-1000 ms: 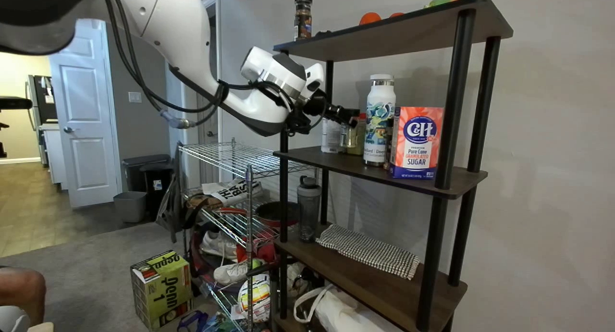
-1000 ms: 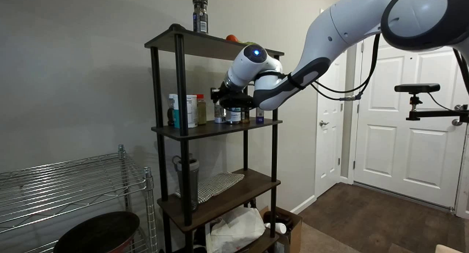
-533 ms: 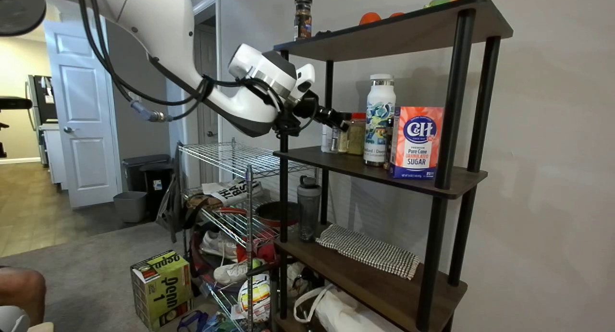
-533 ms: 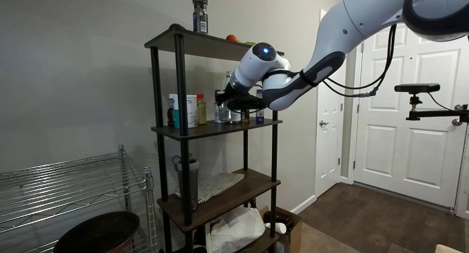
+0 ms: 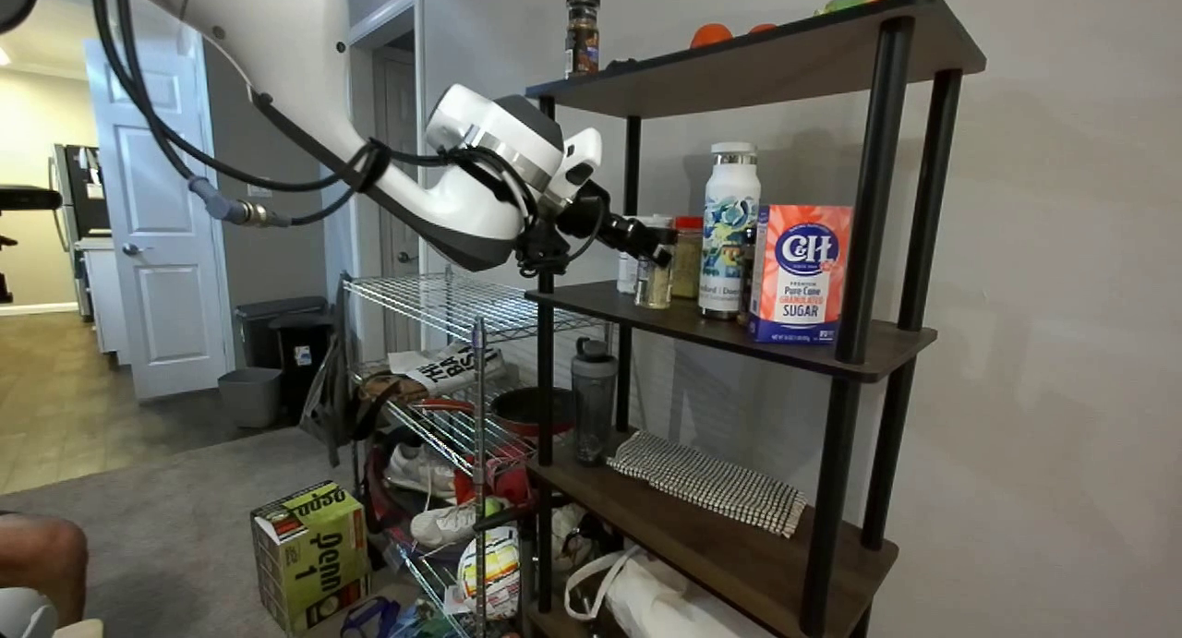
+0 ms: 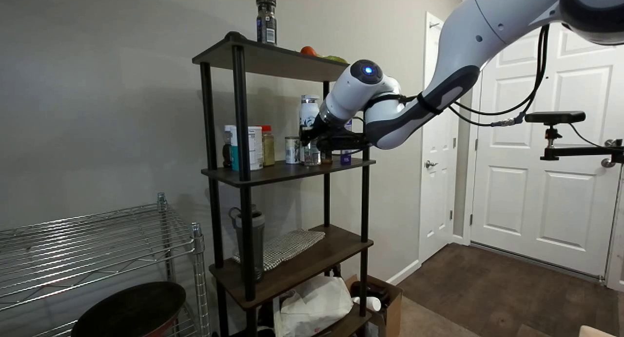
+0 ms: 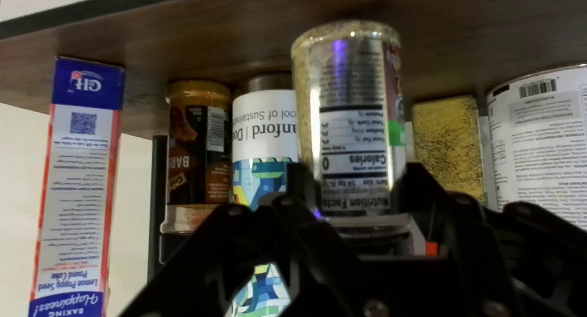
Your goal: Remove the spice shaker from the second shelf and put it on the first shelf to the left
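Spice shaker [image 7: 351, 124] between fingers [image 7: 422, 188]; bottle [image 7: 263, 138] behind (on second shelf [image 5: 683, 322]).

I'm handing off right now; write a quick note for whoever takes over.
Gripper: closed around the spice shaker.
Shaker location: on or just above the second shelf; can't tell which.
Done: shaker grasped.
Left: bring it out, raise it to the first shelf, set it down at the left, probably beside the dark-capped bottle standing there, then release.

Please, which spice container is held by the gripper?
The clear shaker labelled "Calories 0": only it sits in the gripper; others, like the red-capped jar, stand free.
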Action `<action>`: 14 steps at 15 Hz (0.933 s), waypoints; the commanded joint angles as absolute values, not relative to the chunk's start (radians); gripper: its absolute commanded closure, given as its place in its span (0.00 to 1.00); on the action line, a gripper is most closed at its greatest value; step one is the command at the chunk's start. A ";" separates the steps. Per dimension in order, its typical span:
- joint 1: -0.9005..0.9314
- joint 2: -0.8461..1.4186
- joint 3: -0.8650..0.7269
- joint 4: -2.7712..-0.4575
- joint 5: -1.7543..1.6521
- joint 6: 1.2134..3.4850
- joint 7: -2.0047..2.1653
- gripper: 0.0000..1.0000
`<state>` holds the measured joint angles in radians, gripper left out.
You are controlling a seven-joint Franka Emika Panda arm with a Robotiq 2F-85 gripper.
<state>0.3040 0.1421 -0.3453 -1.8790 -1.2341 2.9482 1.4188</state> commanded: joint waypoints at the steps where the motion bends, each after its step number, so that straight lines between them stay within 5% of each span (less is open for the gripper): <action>1: 0.307 0.075 -0.363 -1.944 -1.285 2.945 1.480 0.69; 14: 0.316 -0.291 -0.349 -2.258 -1.249 2.920 1.305 0.69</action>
<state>0.3059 -0.1736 -0.3550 -2.1535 -1.2643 2.9475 1.3763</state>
